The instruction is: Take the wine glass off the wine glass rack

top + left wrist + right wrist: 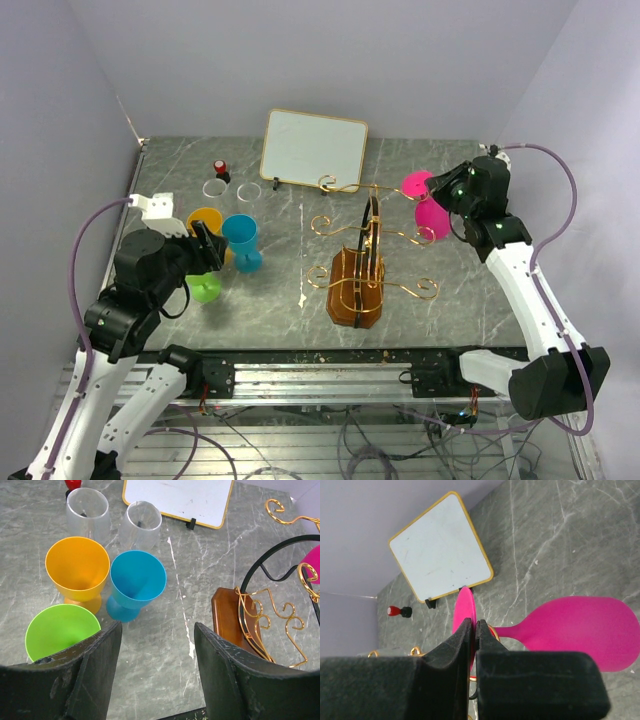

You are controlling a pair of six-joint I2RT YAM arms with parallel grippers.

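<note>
Pink wine glass (580, 630); brown-and-gold rack (355, 290); grey marbled table (460, 280).

I find nothing to read: no words or numbers on the white board (314, 150) at the table's (470, 310) far edge, nor on the pink wine glass (580, 630).

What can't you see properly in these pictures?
Right wrist view: the right gripper hides where the wine glass hangs on the wine glass rack.
Left wrist view: a left gripper finger covers the green cup foot.
Top view: the red-capped thing is too small to identify.
</note>
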